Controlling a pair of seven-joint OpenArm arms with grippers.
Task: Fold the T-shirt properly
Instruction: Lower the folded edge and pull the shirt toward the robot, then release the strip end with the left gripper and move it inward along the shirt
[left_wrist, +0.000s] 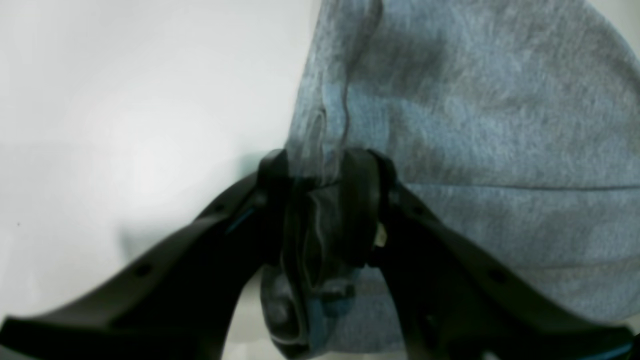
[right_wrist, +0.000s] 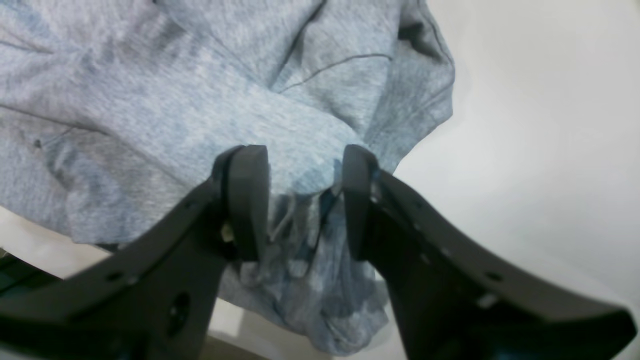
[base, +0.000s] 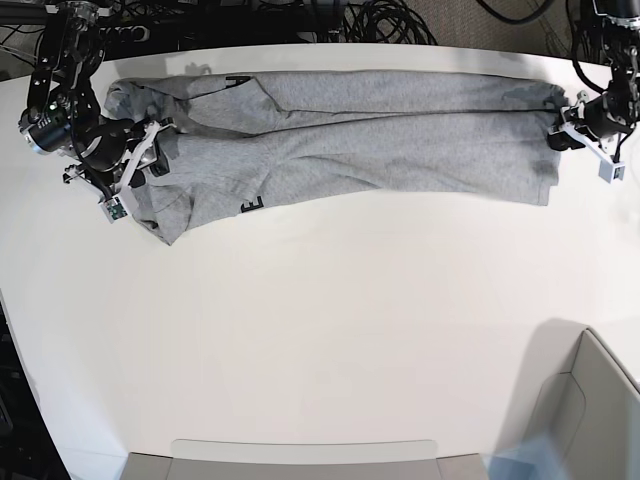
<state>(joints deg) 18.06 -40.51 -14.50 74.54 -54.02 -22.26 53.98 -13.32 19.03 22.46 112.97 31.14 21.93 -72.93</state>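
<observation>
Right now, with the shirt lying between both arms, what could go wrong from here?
1. The left gripper holds only a thin bunched edge of the T-shirt; it may slip out under tension.
2. The right gripper holds no cloth; if it picks up extra layers, they could drag along and spoil the fold.
3. The end near the right gripper lies wrinkled, with lettering folded over; creases may get folded in.

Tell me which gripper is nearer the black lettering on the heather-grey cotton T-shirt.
Right. The right gripper is open above the cloth beside the lettering; the left gripper holds the T-shirt at its far end.
</observation>
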